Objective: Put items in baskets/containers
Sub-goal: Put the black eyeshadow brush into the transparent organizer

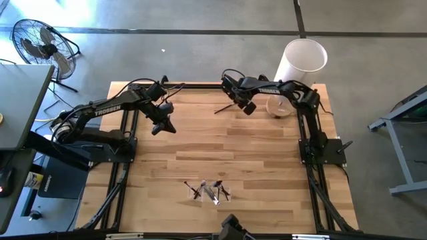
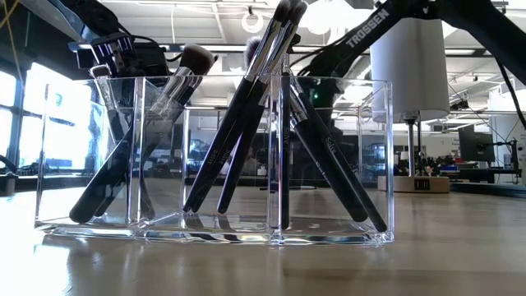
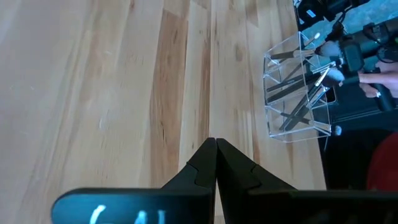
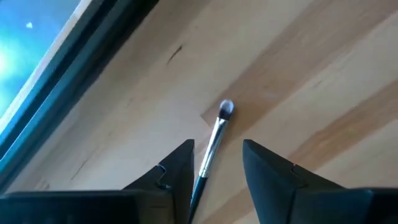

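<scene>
A clear holder (image 2: 214, 156) with three compartments stands near the table's near edge (image 1: 208, 192). Several dark-handled brushes (image 2: 246, 123) lean in it, bristles up. One brush (image 4: 214, 140) with a metal ferrule and a small pale tip (image 4: 226, 109) lies flat on the wood near the far edge (image 1: 223, 109). My right gripper (image 4: 217, 148) hangs over this brush, open, with a finger on either side of its handle and clear of it. My left gripper (image 3: 216, 152) is shut and holds nothing above the table's far left (image 1: 163, 125).
A tall white cylinder (image 1: 301, 60) on a round wooden base (image 1: 280, 107) stands at the far right corner. The black frame rail (image 4: 93, 56) runs along the far edge close to the lying brush. Bare wood lies between the arms and the holder.
</scene>
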